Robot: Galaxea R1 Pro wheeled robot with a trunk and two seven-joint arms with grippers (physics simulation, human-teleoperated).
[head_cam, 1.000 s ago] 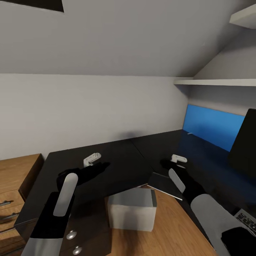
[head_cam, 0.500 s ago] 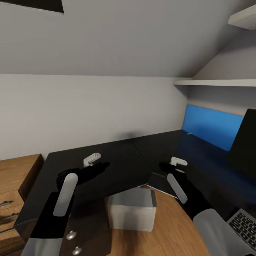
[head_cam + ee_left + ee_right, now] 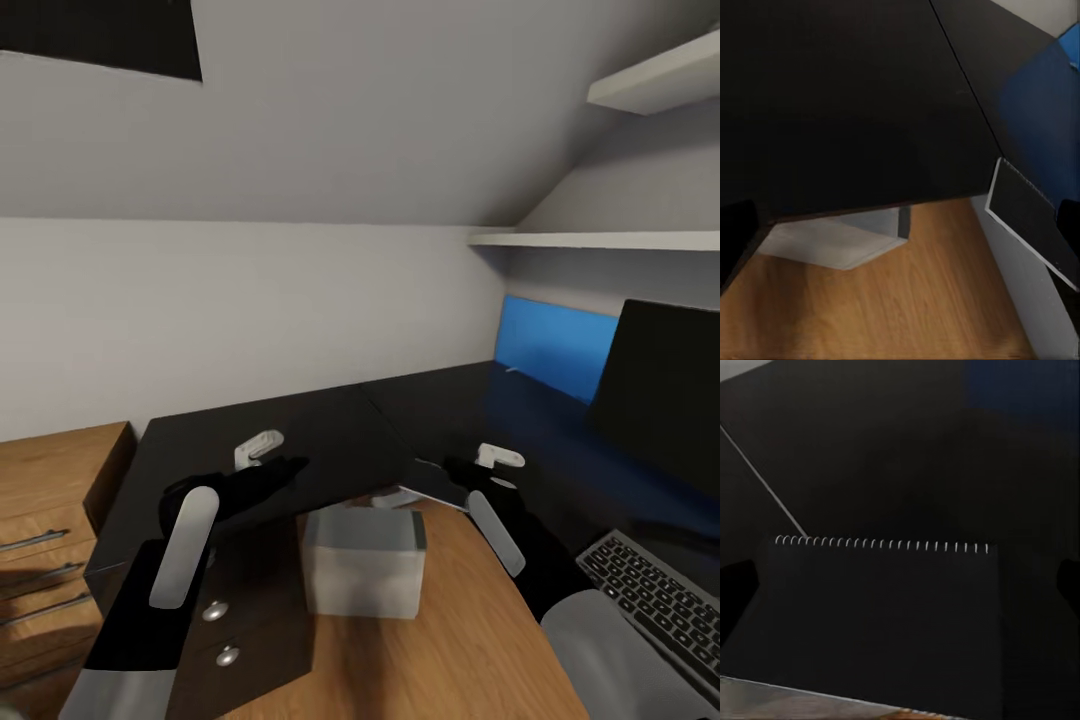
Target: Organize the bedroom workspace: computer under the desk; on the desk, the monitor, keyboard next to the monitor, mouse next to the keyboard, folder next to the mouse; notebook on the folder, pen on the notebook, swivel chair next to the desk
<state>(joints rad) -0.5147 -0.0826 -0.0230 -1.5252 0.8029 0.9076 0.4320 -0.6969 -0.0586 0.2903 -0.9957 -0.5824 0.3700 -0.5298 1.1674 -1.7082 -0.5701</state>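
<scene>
The head camera had moved back from the desk over the last second, so more of the monitor (image 3: 665, 395) and the keyboard (image 3: 665, 598) came into the picture; the things themselves had not shifted. Taking the desk (image 3: 300, 440) as the landmark: the monitor stood upright on its right-hand wing, the keyboard lay on the same wing nearer the robot, and the computer (image 3: 362, 562) sat on the wooden floor under the desk's inner corner.

The notebook (image 3: 881, 622) lay on the desk's inner edge, just past the corner, below the empty right gripper (image 3: 492, 462). Its spiral spine faced away from the wrist camera. The fingers were wide apart, not gripping the cover. The left gripper (image 3: 258, 447) hovered above the desk's left wing; whether its fingers were parted could not be told.

Since the folder should lie beneath it, the notebook probably had to wait on the desk.
</scene>
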